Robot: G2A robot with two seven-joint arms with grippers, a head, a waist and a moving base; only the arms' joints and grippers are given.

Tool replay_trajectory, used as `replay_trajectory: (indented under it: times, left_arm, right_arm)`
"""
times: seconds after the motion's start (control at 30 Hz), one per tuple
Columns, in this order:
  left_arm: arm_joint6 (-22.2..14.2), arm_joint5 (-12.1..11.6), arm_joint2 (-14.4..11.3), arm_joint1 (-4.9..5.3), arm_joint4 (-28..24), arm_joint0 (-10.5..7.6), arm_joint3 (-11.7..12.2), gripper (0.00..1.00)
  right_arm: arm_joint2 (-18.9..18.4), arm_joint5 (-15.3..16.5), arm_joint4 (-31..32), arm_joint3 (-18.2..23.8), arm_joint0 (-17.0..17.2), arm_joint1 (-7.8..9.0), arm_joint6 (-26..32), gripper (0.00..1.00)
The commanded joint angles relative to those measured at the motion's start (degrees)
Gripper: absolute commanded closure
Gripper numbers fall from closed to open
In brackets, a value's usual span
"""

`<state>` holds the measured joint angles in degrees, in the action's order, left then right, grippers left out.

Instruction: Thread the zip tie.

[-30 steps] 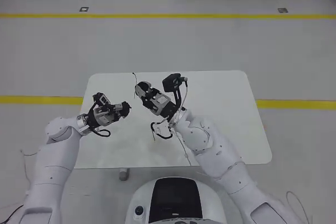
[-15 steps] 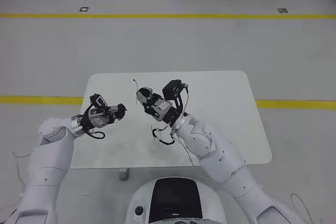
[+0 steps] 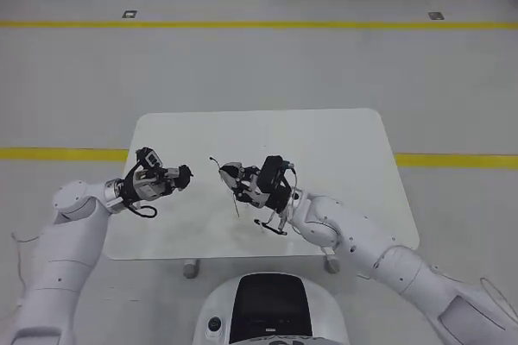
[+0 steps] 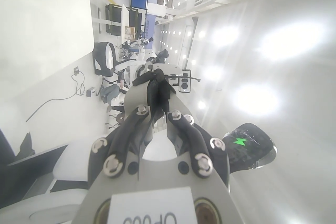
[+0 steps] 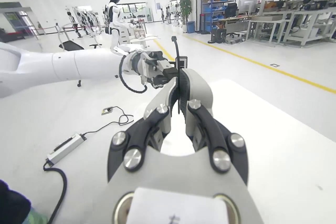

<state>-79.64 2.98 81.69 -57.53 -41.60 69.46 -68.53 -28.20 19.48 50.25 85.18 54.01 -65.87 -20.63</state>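
**Zip tie pinched in the right gripper, left gripper standing off**

The right gripper is closed flat on the black zip tie, holding it above the white tabletop. The strap runs crosswise through the closed pads. Its small square head sticks out past the fingertips, and the plain end hangs out below the fingers. The tie touches nothing else, and it isn't looped or threaded yet.

The left gripper hangs near the right one with open air between them. Its dark pads look pressed together, and I can't make out anything held in them.

Judging by its look, the tie is very light, thin and springy. It should be stiff enough to point where aimed over a short length but whippy over a long one, and the plastic is slick, so a light pinch may let it slide or twist. The safest hold is probably close behind whichever end is being guided — a short free length flexes less. The head should be gripped by its sides so the slot stays open. The tail then has to be bent round and fed in squarely, which likely needs the second gripper.
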Motion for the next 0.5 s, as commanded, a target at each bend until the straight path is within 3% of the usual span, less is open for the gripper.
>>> replay_trajectory:
  times: [0.0, 0.33, 0.4, 0.47]
  left_arm:
    - [0.00, -0.21, -0.57, 0.17, -0.10, 0.08, -0.19, 1.00]
    - [0.15, 0.16, -1.32, 0.10, -0.08, 0.57, -0.83, 1.00]
    - [0.00, -1.71, -2.40, 0.34, 2.43, 1.11, -2.03, 1.00]
    - [0.00, -1.61, -3.62, 0.31, 0.55, 1.65, -2.59, 1.00]
  right_arm:
    - [0.13, 0.00, -0.12, -0.06, -0.14, 0.09, -0.24, 1.00]
    - [0.05, 0.00, -0.02, 0.22, -0.09, 0.07, -0.48, 1.00]
    - [-0.05, 0.00, 2.62, 0.95, 0.45, -0.10, -3.62, 1.00]
    - [1.05, 0.00, 4.91, 0.55, 0.40, -0.27, -6.66, 1.00]
